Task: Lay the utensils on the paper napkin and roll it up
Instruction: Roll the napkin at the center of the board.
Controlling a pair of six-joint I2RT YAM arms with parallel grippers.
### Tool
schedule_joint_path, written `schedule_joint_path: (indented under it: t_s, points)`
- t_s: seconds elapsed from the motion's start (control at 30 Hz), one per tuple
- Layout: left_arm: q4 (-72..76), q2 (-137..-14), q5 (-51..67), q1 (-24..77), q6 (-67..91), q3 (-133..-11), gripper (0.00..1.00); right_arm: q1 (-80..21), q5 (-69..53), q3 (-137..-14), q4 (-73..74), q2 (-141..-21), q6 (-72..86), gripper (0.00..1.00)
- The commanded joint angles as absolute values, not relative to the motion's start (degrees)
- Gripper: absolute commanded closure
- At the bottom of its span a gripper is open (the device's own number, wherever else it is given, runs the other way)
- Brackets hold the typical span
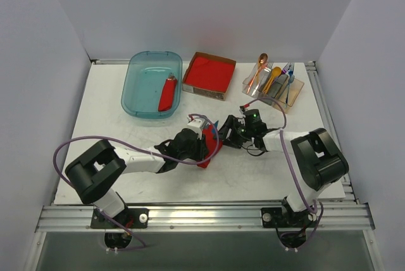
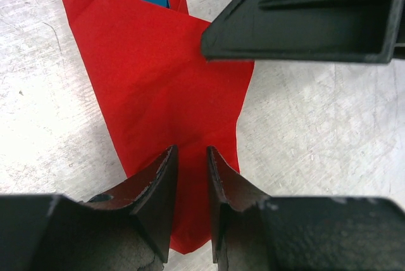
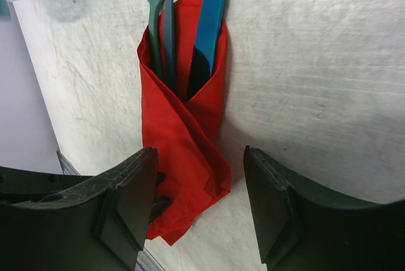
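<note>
readable text: none is showing in any view.
paper napkin [image 2: 158, 94]: is lying plain red at frame centre, carrying no print.
utensils [image 3: 210, 24]: are showing no brand or number at the frame's top.
clear holder [image 1: 294, 97]: at upper right, is showing nothing legible.

The paper napkin [image 3: 183, 138] is thin, matt red paper, soft and creased. The utensils [image 3: 212, 18] are smooth, glossy plastic. The bench [image 3: 304, 62] is matt white, scuffed and scratched.
</note>
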State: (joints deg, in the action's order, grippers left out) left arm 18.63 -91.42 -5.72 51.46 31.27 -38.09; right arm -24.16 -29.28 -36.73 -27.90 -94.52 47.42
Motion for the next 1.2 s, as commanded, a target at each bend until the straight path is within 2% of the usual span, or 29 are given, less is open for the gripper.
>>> schedule_joint_path:
  t_s: [0.0,0.13,0.2,0.23,0.33,0.4,0.43,0.5,0.53,0.6,0.63,0.67,0.77,0.9,1.17]
  points:
    - [20.74,-89.56,-6.59,51.68,31.55,-38.23,0.66,-25.31,-27.60,-36.83,-27.51,-94.39,46.67,0.44]
    - [20.65,-89.30,-6.59,51.68,31.55,-38.23,0.66,-25.58,-27.33,-36.74,-27.42,-94.92,46.76,0.49]
    - [20.57,-89.12,-6.68,51.68,31.55,-38.23,0.66,-25.75,-27.07,-36.39,-27.51,-95.01,46.93,0.57]
    - [20.57,-89.12,-6.77,51.68,31.55,-38.23,0.66,-25.75,-26.98,-36.21,-27.68,-95.10,47.02,0.62]
    - [20.48,-88.68,-6.94,51.68,31.55,-38.32,0.66,-25.75,-27.07,-36.12,-28.03,-95.27,47.19,0.86]
    - [19.87,-88.16,-7.03,51.68,31.29,-38.41,0.66,-25.66,-27.25,-36.21,-28.12,-95.27,47.28,0.95]
    - [19.52,-87.72,-7.29,51.77,31.29,-38.58,0.63,-25.66,-27.16,-36.56,-28.12,-95.19,47.37,0.99]
    - [17.77,-85.80,-8.08,51.77,31.03,-38.32,0.57,-25.66,-27.33,-37.17,-27.86,-95.19,47.29,1.00]
    - [17.14,-84.82,-8.61,51.94,30.94,-38.06,0.49,-25.66,-27.42,-37.79,-27.60,-95.27,47.37,1.00]
    - [15.22,-81.14,-9.75,52.12,30.59,-36.92,0.40,-25.66,-27.68,-38.58,-27.25,-95.71,47.20,1.00]
    - [14.34,-79.82,-11.32,52.38,30.41,-36.48,0.29,-25.75,-27.69,-38.84,-27.16,-95.89,47.20,1.00]
    - [13.54,-77.37,-11.95,52.56,30.32,-36.04,0.26,-25.75,-27.77,-39.37,-27.07,-96.24,47.20,1.00]
    - [11.00,-73.76,-12.39,53.43,28.92,-34.63,0.21,-25.75,-28.04,-39.99,-27.16,-96.94,47.11,1.00]
    - [9.67,-72.51,-13.01,54.75,29.00,-33.22,0.20,-25.75,-28.21,-40.43,-27.33,-97.29,47.28,1.00]
    - [8.62,-78.82,-15.03,56.86,29.88,-34.01,0.19,-25.75,-28.39,-41.57,-26.37,-97.12,47.11,1.00]
